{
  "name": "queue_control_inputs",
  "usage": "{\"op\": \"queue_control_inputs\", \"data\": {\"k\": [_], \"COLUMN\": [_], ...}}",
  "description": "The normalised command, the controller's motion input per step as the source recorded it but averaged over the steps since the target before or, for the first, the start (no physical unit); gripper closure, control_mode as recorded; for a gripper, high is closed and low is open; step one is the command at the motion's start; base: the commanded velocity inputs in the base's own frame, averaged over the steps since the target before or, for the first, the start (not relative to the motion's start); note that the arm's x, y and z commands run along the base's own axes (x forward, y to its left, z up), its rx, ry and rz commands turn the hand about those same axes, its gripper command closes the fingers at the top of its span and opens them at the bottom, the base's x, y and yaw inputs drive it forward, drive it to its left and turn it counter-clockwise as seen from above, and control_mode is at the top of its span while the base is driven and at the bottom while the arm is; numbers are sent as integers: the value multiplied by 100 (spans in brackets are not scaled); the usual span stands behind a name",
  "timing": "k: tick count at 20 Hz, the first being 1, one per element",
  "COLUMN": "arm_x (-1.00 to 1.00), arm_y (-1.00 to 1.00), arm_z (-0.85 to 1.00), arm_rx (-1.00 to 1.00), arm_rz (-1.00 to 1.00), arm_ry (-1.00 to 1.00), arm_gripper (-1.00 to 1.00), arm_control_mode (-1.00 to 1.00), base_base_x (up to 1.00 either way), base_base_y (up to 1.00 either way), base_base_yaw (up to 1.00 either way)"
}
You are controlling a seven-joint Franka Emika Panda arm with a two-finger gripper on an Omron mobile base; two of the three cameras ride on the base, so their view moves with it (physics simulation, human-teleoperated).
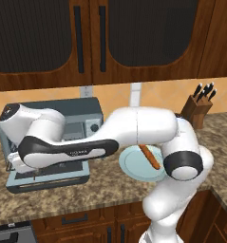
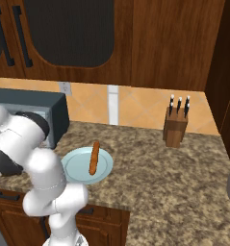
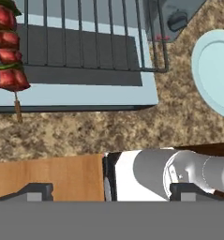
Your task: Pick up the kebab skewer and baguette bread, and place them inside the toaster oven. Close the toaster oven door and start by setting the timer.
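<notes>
The grey-blue toaster oven [image 1: 81, 111] stands at the left of the counter with its door [image 3: 85, 96] folded down flat. On the left end of its wire rack [image 3: 85, 37] lies the kebab skewer [image 3: 8, 47], its stick end poking out over the door. The baguette bread [image 2: 94, 157] lies on a pale plate [image 2: 75, 168] to the right of the oven. My gripper [image 3: 111, 192] hovers above the door's front edge, open, with nothing between its widely spread fingers. It is clear of the skewer.
A wooden knife block [image 2: 175, 126] stands at the back right of the granite counter. The oven's knob panel [image 3: 178, 21] is on the side nearest the plate. Dark wall cabinets hang above, and my own arm [image 1: 134, 126] stretches across in front of the oven.
</notes>
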Motion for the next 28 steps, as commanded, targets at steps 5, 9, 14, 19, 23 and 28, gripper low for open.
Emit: {"op": "queue_control_inputs", "data": {"k": [5,9,14,19,23,28], "arm_x": [-63,-60,-31,-19,-10,-31], "arm_y": [-100,-100,-100,-100,-100,-100], "arm_z": [32,37,11,0,2,4], "arm_rx": [3,6,6,6,8,12], "arm_rz": [0,0,0,0,-3,0], "arm_ry": [7,7,5,0,-1,0], "arm_gripper": [-100,-100,-100,-100,-100,-100], "arm_control_mode": [-100,-100,-100,-100,-100,-100], "base_base_x": [0,0,0,0,0,0], "base_base_y": [0,0,0,0,0,0], "base_base_yaw": [0,0,0,0,0,0]}}
